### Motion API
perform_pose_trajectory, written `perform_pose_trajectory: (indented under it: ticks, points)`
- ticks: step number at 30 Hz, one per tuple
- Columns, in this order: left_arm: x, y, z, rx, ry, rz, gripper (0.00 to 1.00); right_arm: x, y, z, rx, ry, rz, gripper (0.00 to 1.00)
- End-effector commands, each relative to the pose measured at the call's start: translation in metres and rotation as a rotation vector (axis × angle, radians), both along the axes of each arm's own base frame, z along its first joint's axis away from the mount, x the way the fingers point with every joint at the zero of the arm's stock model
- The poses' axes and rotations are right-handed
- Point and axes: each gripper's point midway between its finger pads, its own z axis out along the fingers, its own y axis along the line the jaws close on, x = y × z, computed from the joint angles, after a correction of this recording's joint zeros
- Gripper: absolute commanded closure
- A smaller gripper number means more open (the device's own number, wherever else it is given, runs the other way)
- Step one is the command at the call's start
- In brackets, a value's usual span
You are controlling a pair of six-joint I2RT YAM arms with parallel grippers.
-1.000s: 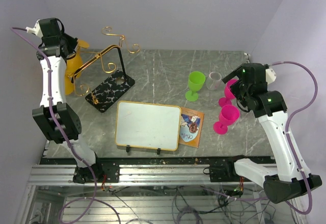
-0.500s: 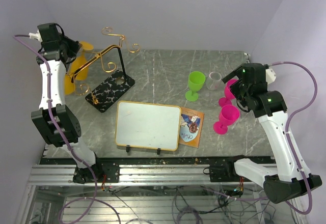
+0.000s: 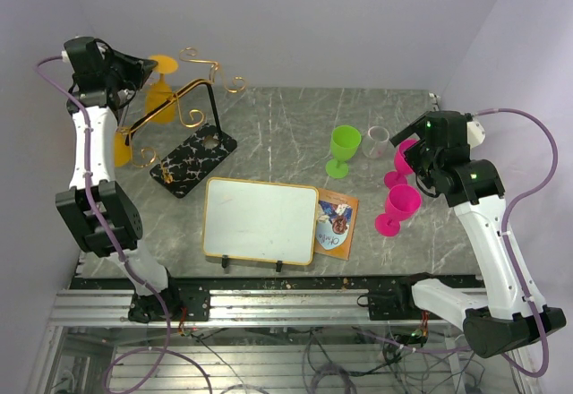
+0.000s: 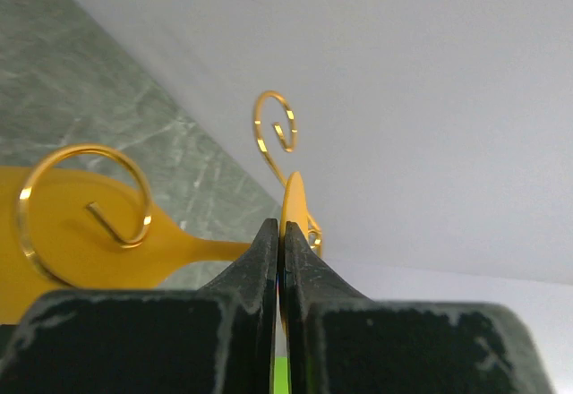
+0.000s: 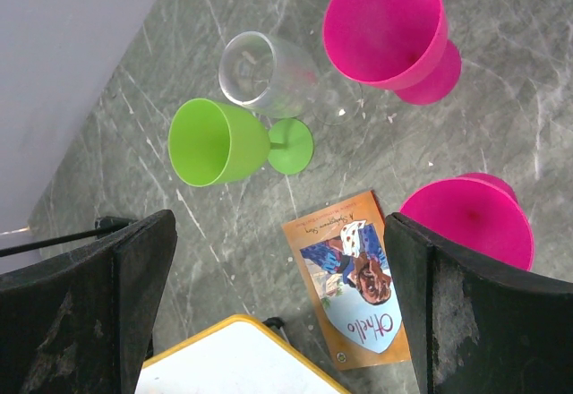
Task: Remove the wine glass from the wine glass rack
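One orange-yellow wine glass (image 3: 160, 98) hangs upside down at the back-left of the table (image 3: 286, 134). Its long axis is roughly vertical, foot uppermost and bowl lowest. The bowl overlaps a gold arm of the wine glass rack (image 3: 192, 157) (touching or not, I cannot tell). The foot sits right at the tips of the left gripper (image 4: 281, 233), whose fingers are almost closed and pinch the thin foot edge-on. The right gripper (image 5: 277, 233) is spread wide above a pink goblet (image 5: 219, 143), holding nothing.

Wine glass rack (image 3: 192, 157) back-left, whiteboard (image 3: 260, 219) front-center w/ card (image 3: 337, 224) just right of it, cup group (image 3: 377, 141) behind card.
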Motion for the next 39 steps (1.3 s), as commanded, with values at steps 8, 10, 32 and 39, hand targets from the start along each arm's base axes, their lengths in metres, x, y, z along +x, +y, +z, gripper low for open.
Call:
perform_pose_trajectory:
  ticks: [8, 10, 32, 39]
  points:
    - [0.004, -0.032, 0.08, -0.213, -0.369, -0.202, 0.93, 0.0, 0.001, 0.013, 0.014, -0.054, 0.002, 0.0]
    - [-0.003, -0.04, 0.098, -0.26, -0.458, -0.255, 0.93, 0.001, 0.001, 0.014, 0.012, -0.058, 0.005, 0.0]
    - [-0.2, -0.136, 0.243, -0.285, -0.99, -0.681, 0.93, 0.008, 0.057, 0.095, 0.078, -0.536, 0.378, 0.01]
    - [-0.24, -0.246, 0.243, -0.616, -0.977, -1.047, 0.93, 0.002, 0.098, 0.142, 0.211, -0.773, 0.583, 0.03]
